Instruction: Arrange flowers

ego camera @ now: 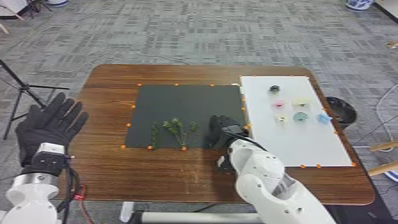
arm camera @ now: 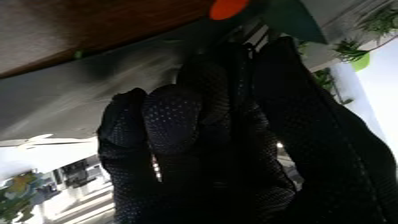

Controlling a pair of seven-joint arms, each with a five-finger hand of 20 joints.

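Black mat (ego camera: 182, 100) sits mid-frame in the head view, on the brown counter (ego camera: 160, 177), with sprigs (ego camera: 175, 128) laid along its lower part. My right hand (ego camera: 225, 131) is at the mat's lower right edge, just beside them. Its thumb and fingers are pressed together at the tips; whether they hold anything, and how firmly, I can't tell. My left hand (ego camera: 50, 125) is held up, fingers spread, at the left of the frame.

I judge that I'm on the greenery, working beside the sprigs. The small blooms (ego camera: 299, 117) sit on the white board (ego camera: 275, 142), upper right of the counter, and look like the step after.

For the next move, once I'm sure of a leaf in the fingertips, I'd bring it down flat on the mat, line it up with the sprigs, then part the fingertips gently and lift straight off. A sideways exit could drag the piece or catch the nearest sprig. Only then would I go right for a bloom, with a light pinch, as the petals look easy to crush.
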